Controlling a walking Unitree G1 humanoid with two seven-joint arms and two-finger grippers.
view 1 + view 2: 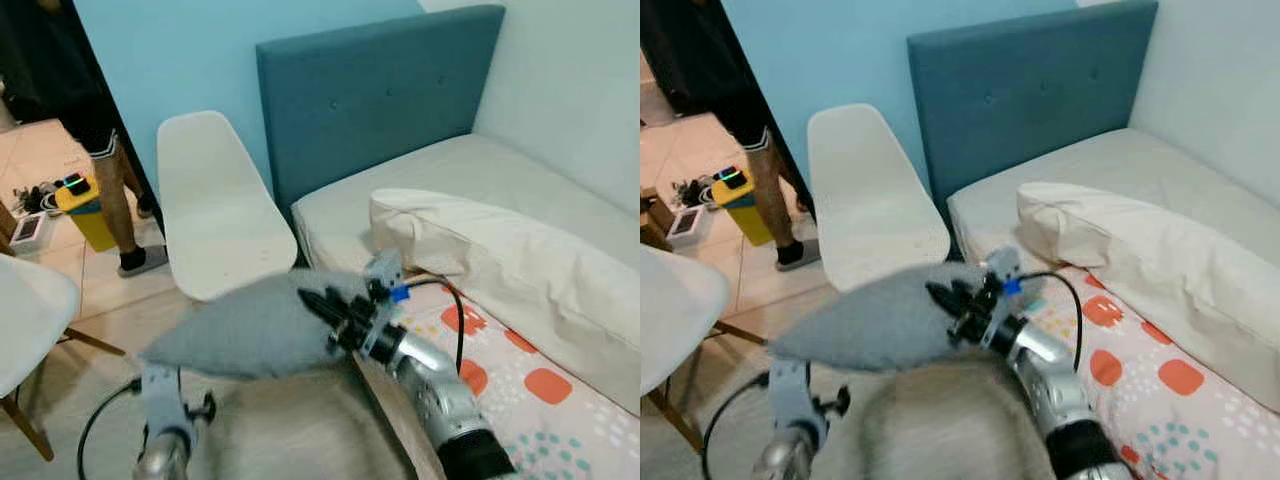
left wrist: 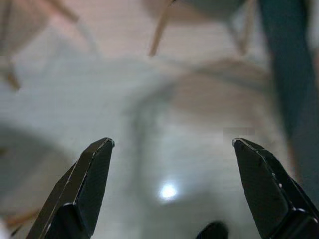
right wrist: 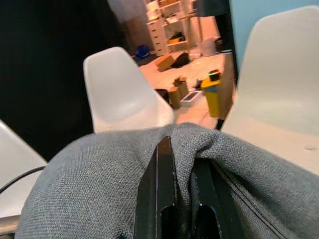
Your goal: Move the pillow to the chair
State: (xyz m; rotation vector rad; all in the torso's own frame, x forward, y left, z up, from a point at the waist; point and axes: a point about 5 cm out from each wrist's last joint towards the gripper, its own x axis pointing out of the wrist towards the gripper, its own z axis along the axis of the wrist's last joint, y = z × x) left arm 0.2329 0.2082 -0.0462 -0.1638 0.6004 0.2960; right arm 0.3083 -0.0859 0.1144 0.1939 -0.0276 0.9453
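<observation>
A grey pillow (image 1: 245,326) hangs in the air in front of the bed's corner, held at its right end by my right gripper (image 1: 322,305), whose black fingers (image 3: 162,184) are shut on the fabric. The white chair (image 1: 215,205) stands just beyond the pillow, beside the blue headboard, its seat bare. My left gripper (image 2: 172,144) hangs low under the pillow, open, with only blurred floor between its fingers (image 2: 92,169). The left arm (image 1: 160,420) shows below the pillow.
A bed (image 1: 480,170) with a cream pillow (image 1: 500,250) and a dotted blanket (image 1: 520,400) lies on the right. A second white chair (image 1: 30,300) stands at the left edge. A person (image 1: 105,170) stands in the doorway near a yellow bin (image 1: 85,205).
</observation>
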